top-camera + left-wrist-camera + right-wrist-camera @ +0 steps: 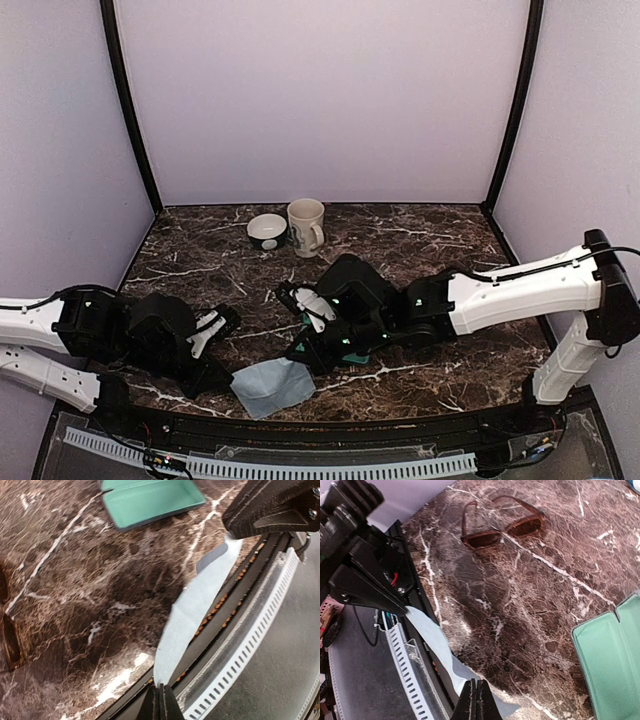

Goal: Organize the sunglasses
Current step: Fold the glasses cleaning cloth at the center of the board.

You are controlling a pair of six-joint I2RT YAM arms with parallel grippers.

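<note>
One cloth (pixel 272 387), one case (pixel 607 655), one sunglasses (pixel 482 539) (brown)

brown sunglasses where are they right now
In the right wrist view the brown sunglasses lie unfolded on the marble table near the top centre, well apart from the open green-lined case at lower right.

Left edge cuts the brown sunglasses (pixel 10 635); top edge cuts the green case (pixel 150 500).

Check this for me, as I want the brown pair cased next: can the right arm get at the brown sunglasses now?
Probably not yet: the right gripper is shut on the cloth. Otherwise the marble between it and the brown sunglasses lies bare, with nothing on them.
</note>
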